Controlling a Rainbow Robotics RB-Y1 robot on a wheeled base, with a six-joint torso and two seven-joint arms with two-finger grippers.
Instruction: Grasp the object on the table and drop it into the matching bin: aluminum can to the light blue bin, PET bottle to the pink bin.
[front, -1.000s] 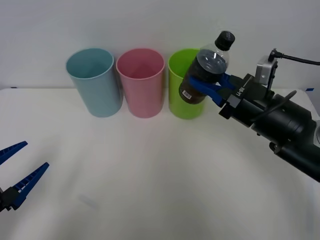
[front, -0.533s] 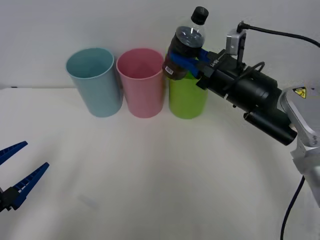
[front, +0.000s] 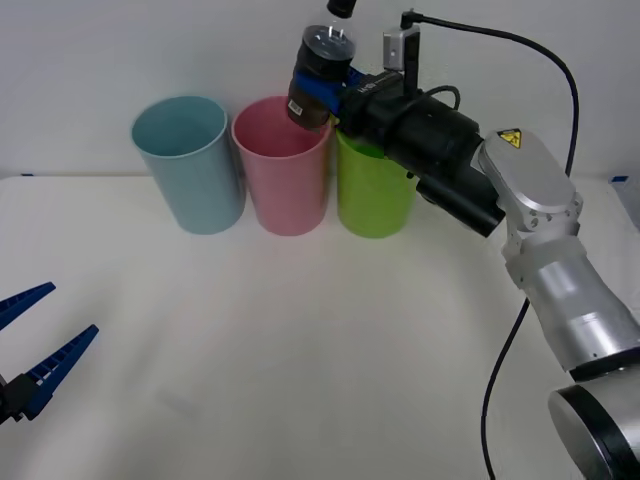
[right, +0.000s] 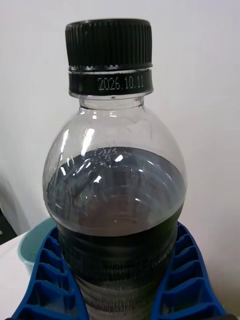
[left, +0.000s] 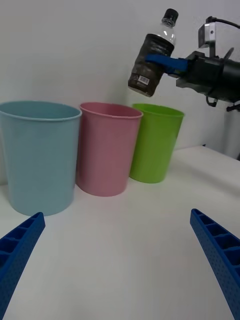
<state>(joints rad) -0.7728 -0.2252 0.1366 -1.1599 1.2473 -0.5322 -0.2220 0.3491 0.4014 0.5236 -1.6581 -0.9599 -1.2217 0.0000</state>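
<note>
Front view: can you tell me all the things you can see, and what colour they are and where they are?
PET bottle: one, clear with a black cap and dark lower body, held in the air above the pink and green bins' rims.
Light blue bin: one, light blue, leftmost of the row at the back of the table.
Pink bin: one, pink, middle of the row.
Lime green bin: one, lime green, rightmost of the row.
Table: one, white, under the bins.
Right gripper: one, blue fingers, shut on the bottle.
Left gripper: one, blue fingers, open, low at the table's near left.
</note>
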